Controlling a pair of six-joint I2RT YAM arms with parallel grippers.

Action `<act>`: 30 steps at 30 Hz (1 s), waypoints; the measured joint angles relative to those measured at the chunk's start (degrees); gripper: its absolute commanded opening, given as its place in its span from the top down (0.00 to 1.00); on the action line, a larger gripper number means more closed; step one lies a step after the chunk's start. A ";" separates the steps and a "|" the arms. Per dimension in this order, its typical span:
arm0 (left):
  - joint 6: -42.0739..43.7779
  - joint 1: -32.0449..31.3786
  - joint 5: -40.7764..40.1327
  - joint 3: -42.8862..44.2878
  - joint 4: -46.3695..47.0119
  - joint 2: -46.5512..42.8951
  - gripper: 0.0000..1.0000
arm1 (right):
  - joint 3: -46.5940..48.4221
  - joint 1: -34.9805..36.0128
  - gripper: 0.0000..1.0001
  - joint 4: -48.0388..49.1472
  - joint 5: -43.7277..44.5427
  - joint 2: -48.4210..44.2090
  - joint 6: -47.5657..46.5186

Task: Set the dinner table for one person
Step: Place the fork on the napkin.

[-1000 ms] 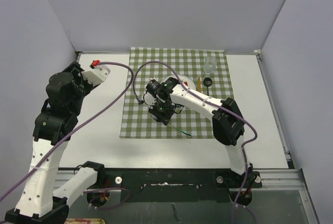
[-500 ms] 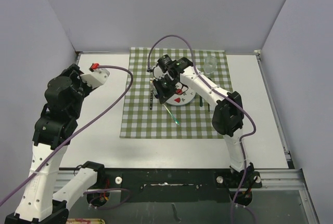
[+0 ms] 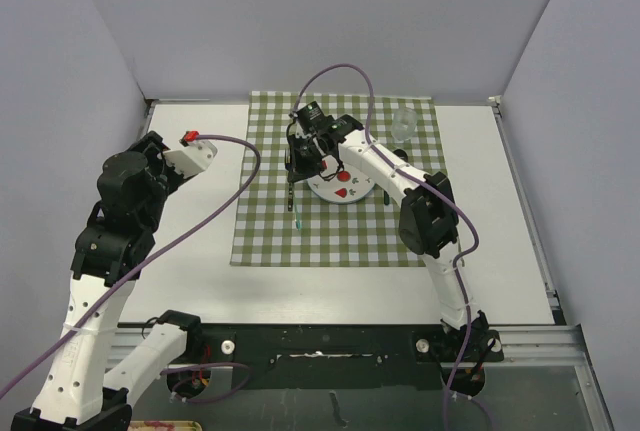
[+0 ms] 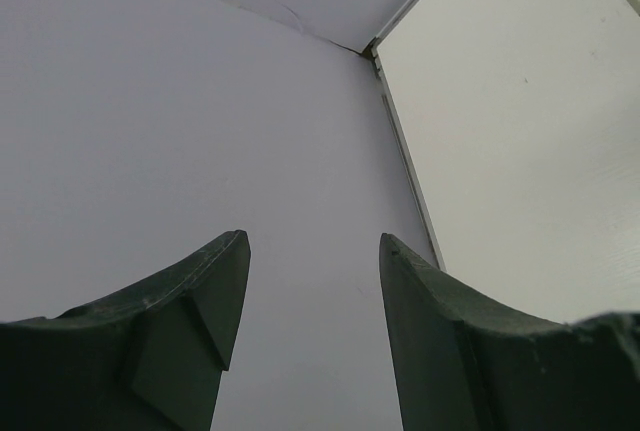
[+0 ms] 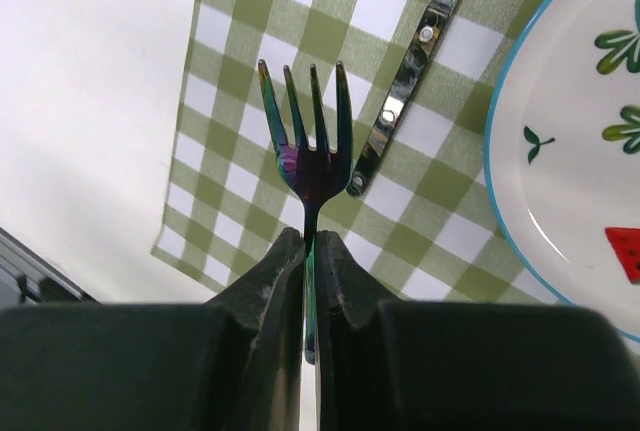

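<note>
My right gripper (image 5: 312, 246) is shut on the handle of an iridescent fork (image 5: 305, 141), with the tines pointing away from it, above the green-and-white checked cloth (image 5: 250, 11). In the top view the right gripper (image 3: 305, 156) hovers left of the plate (image 3: 348, 189) and the fork (image 3: 298, 216) hangs over the cloth. A knife (image 5: 410, 71) lies flat on the cloth between the fork and the decorated plate (image 5: 570, 151). My left gripper (image 4: 312, 251) is open and empty, raised at the left of the dinner table (image 3: 190, 241) and facing the wall.
A clear glass (image 3: 404, 123) stands at the cloth's far right corner. A dark utensil (image 3: 386, 196) lies right of the plate, partly under the right arm. Purple cables loop over both arms. Grey walls enclose the table on three sides.
The right gripper carried the fork from the cloth's near middle up and leftward, to beside the knife left of the plate. The left arm shifted slightly; its gripper stays open.
</note>
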 measured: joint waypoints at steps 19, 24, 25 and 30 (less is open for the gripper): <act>-1.36 0.00 1.77 -5.66 0.11 -1.09 0.47 | 5.38 -4.26 1.00 8.33 3.48 8.37 16.96; -1.73 0.00 1.92 -5.66 0.22 -0.28 0.47 | 7.78 -4.11 1.00 11.37 2.38 9.84 16.68; -1.79 0.00 1.92 -5.66 0.24 -0.11 0.47 | 8.17 -4.07 1.00 11.87 2.10 10.49 16.44; -1.81 0.00 1.95 -5.66 0.42 0.37 0.47 | 8.46 -3.72 1.00 13.35 0.02 13.92 15.61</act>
